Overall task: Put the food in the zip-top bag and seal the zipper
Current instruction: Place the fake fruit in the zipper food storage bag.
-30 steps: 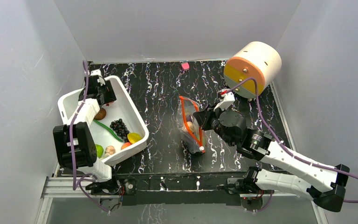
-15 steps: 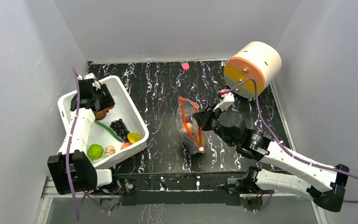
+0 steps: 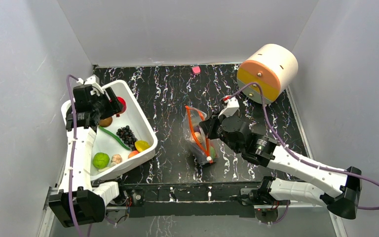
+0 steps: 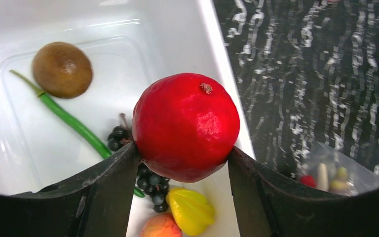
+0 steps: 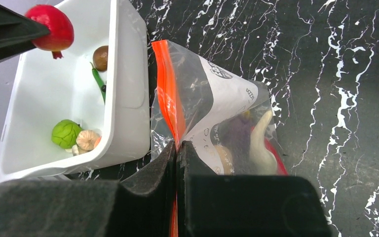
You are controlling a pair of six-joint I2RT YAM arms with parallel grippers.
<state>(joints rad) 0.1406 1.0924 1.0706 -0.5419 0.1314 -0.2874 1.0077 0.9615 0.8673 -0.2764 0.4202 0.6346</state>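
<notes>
My left gripper (image 3: 116,105) is shut on the red pomegranate (image 4: 185,126) and holds it above the far end of the white tub (image 3: 145,129). The pomegranate also shows in the top view (image 3: 121,104) and the right wrist view (image 5: 52,27). Black grapes (image 3: 126,134), a green round fruit (image 3: 100,160), a brown fruit (image 4: 62,69) and a green stalk lie in the tub. My right gripper (image 5: 178,148) is shut on the orange-red zipper (image 5: 168,101) of the clear zip-top bag (image 3: 200,136), which holds a purple eggplant (image 5: 238,136) and other food.
A round orange and cream drum (image 3: 268,71) stands at the back right. A small pink piece (image 3: 196,70) lies at the far edge of the black marbled table. A yellow star fruit (image 4: 191,209) and an orange fruit (image 4: 160,226) lie in the tub.
My left gripper has risen out of the tub with the red pomegranate in it. My right gripper has shifted the bag a little to the left.
</notes>
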